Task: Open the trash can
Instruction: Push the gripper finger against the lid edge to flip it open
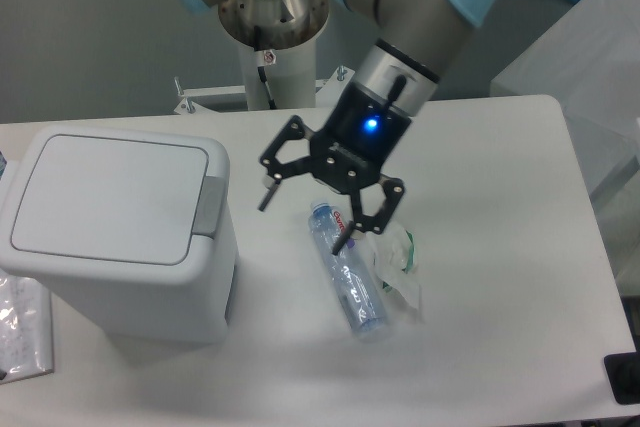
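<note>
The trash can (115, 232) is a boxy white bin at the left of the table, its flat lid (108, 197) down and closed. A grey latch button (209, 208) sits on its right rim. My gripper (305, 222) hangs open in the air just right of the bin, above the top end of a plastic bottle, with nothing between its fingers. One fingertip (266, 197) is a short way from the latch, not touching it.
A clear plastic bottle (347, 269) lies on the table right of the bin, with a crumpled white wrapper (398, 265) beside it. A plastic bag (22, 327) lies at the bin's lower left. The arm's base column (270, 37) stands behind.
</note>
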{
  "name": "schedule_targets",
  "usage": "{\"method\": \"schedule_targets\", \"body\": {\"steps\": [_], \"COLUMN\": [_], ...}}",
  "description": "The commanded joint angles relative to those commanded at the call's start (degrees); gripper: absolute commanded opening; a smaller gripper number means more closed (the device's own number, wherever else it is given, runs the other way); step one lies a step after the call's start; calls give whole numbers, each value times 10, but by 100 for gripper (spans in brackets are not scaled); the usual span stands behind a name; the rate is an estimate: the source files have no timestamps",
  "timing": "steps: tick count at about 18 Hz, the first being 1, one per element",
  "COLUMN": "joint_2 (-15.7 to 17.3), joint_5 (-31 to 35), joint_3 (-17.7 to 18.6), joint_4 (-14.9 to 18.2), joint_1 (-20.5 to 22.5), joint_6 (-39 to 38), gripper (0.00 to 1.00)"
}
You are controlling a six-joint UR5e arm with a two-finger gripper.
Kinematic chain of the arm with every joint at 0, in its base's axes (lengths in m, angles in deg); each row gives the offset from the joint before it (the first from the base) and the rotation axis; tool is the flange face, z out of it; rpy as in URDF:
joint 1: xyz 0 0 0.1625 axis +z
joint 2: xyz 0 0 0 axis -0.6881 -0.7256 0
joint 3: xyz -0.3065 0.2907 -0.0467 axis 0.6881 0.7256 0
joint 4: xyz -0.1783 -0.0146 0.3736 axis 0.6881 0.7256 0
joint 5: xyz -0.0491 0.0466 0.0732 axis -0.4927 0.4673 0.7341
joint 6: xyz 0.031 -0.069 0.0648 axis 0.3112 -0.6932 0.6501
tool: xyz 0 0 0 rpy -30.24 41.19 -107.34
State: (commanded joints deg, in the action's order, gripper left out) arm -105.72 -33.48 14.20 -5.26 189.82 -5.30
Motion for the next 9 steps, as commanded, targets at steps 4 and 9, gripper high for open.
{"method": "schedule_targets", "body": {"steps": [4, 9], "joint_2": [1, -1], "joint_5": [4, 36], "joint_3": [8, 29], "joint_4": [-1, -1], "joint_1": [-6, -22], "joint_6": [1, 2], "gripper": [100, 100]}}
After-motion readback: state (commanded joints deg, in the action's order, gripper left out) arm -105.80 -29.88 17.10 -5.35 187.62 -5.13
